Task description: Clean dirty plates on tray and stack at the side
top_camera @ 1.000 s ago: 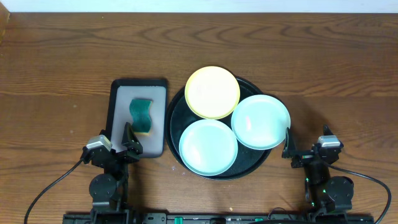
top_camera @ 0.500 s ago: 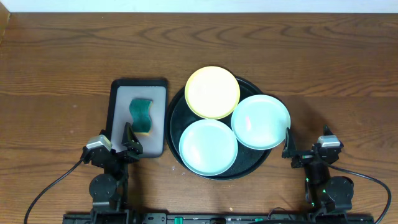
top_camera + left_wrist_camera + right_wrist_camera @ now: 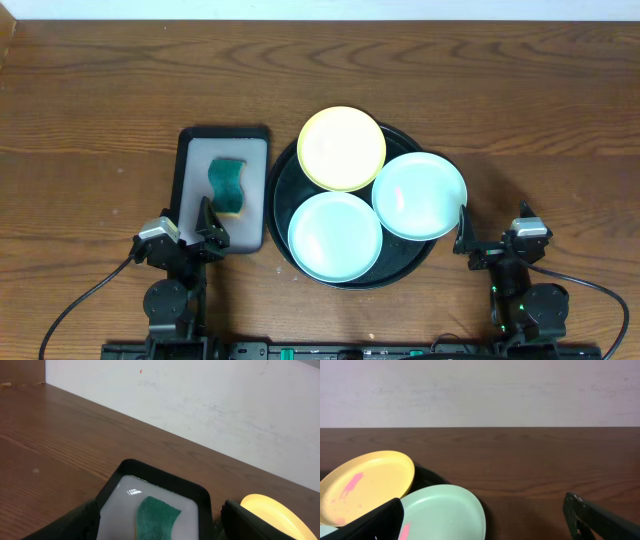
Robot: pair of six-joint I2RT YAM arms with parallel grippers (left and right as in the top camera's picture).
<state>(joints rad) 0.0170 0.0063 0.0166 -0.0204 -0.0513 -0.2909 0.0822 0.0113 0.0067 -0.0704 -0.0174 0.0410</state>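
— Nothing has shifted since a second ago, has it? Where are the arms?

— No, all lies as it did. At the bottom of the overhead frame the left gripper (image 3: 210, 222) sits lower left, over the near edge of the grey tray (image 3: 195, 165). The right gripper (image 3: 462, 232) sits lower right, just beside the black tray (image 3: 283, 182). In both wrist views the fingers are spread wide and hold nothing.

— And the plates?

— All three lie on the black tray at the centre of the frame. Lowest is a mint plate (image 3: 335, 236). Up and to the right, a second mint plate (image 3: 420, 195) touches it and juts past the tray's right rim. Highest is the yellow plate (image 3: 342, 148), reaching over the upper rim. The right wrist view shows pink smears on the yellow plate and on the mint one in front of it.

— Anything else?

— A green sponge (image 3: 227, 186) lies on the grey tray, left of the black one. Beyond is bare wooden table (image 3: 100, 90), then a white wall (image 3: 210, 405).
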